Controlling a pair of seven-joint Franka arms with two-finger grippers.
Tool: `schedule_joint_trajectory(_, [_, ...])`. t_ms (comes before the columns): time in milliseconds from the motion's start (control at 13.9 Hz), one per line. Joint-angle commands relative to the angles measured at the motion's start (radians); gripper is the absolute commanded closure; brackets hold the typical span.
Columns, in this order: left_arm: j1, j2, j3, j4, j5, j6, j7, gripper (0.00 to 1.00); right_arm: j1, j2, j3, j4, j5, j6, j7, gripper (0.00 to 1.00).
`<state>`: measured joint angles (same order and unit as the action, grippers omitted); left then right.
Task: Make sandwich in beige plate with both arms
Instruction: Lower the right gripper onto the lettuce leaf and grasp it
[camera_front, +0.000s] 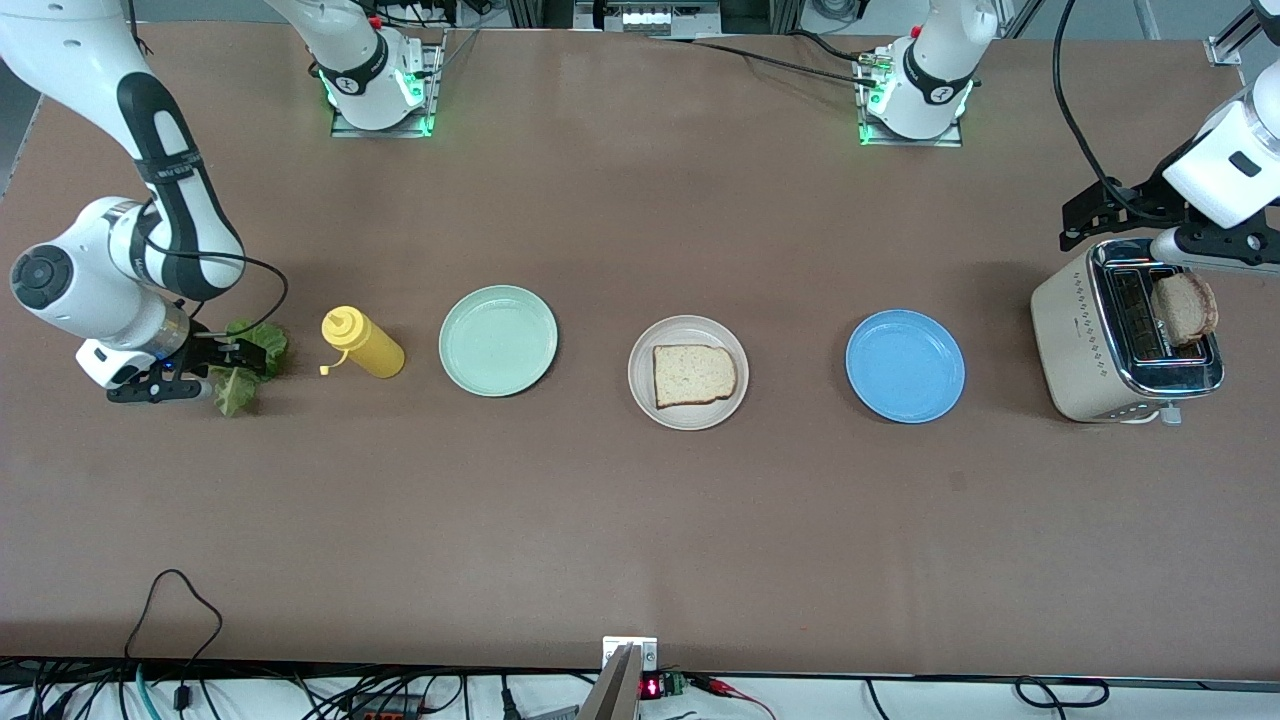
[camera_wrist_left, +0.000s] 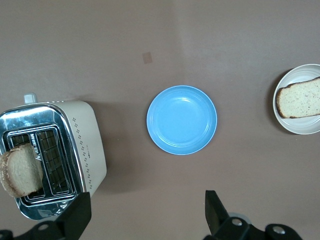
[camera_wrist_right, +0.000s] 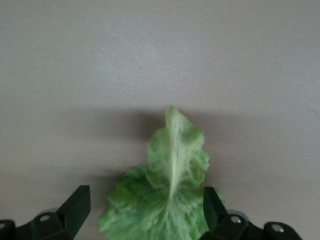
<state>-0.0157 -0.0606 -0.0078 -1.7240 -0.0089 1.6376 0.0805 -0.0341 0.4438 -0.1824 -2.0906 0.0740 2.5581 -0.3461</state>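
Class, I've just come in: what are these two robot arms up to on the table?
They are building a sandwich. One bread slice already lies on the beige plate. The right gripper is open around a lettuce leaf at its end of the table. The left gripper is open above the table beside the toaster, where a second slice sticks up.

glossy white jointed arms (camera_front: 150, 150), black joint bands, black cables, green-lit bases
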Motion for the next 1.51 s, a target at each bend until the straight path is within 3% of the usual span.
schedule_joint_trajectory(0, [0.002, -0.007, -0.004, 0.008, 0.021, -0.015, 0.016, 0.0, 0.003, 0.035, -0.005, -0.003, -0.017, 0.068, 0.021, 0.0])
schedule_joint_trajectory(144, [0.006, -0.007, -0.003, 0.008, 0.023, -0.022, 0.018, 0.0, 0.003, 0.036, -0.006, -0.002, -0.035, 0.068, 0.015, 0.01])
schedule_joint_trajectory(288, [0.007, -0.007, -0.003, 0.008, 0.023, -0.027, 0.016, 0.0, -0.004, 0.038, -0.006, 0.004, -0.092, 0.07, 0.015, 0.18])
schedule_joint_trajectory(719, [0.002, -0.005, -0.004, 0.009, 0.023, -0.019, 0.016, 0.0, -0.007, 0.05, -0.008, 0.017, -0.126, 0.071, 0.01, 0.71])
schedule_joint_trajectory(1079, [-0.001, -0.005, -0.006, 0.008, 0.023, -0.018, 0.016, 0.0, -0.017, 0.053, -0.008, 0.017, -0.128, 0.073, -0.036, 1.0])
schedule_joint_trajectory(1438, [-0.001, -0.005, -0.006, 0.009, 0.023, -0.018, 0.016, 0.0, -0.017, 0.012, -0.008, 0.018, -0.131, 0.057, -0.123, 1.0])
